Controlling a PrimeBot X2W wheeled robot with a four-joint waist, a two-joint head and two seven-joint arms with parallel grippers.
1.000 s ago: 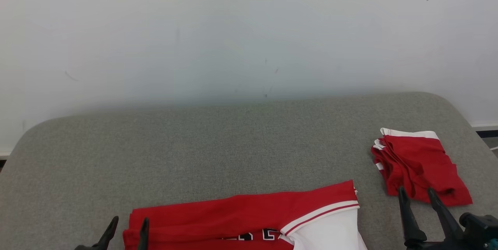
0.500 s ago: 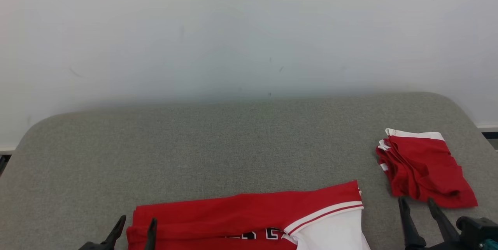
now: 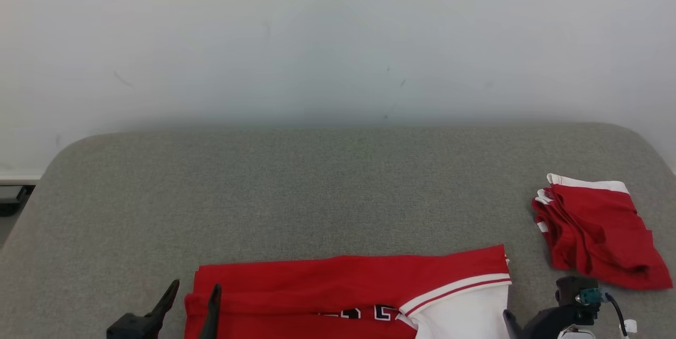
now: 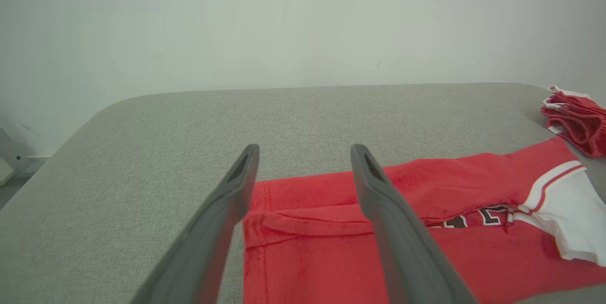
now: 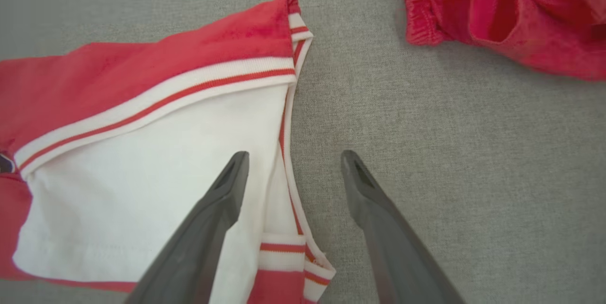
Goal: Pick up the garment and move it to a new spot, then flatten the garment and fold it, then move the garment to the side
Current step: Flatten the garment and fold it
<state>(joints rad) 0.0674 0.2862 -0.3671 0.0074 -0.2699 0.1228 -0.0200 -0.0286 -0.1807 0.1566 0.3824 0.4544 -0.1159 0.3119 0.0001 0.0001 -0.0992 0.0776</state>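
The red-and-white jersey with dark lettering [image 3: 343, 281] lies flat at the near edge of the grey fabric-covered tabletop [image 3: 317, 186], already doubled lengthwise into a band. The step in hand looks like the next fold.

The left tool [image 4: 305, 152] is released, its fingers spread above the red hem corner. The right tool [image 5: 294, 157] is also released, one finger over the white sleeve panel and the other over bare tabletop, so it straddles the jersey's edge. To fold well, each tool should come down on its own end and pinch every layer together. Both should then lift evenly, so the band does not twist or slip open.

The jersey's long axis runs across the robot, with the hem to its left and the white sleeve to its right. That sleeve end points toward the small folded red garment with white trim [image 3: 597, 233], which lies well apart.
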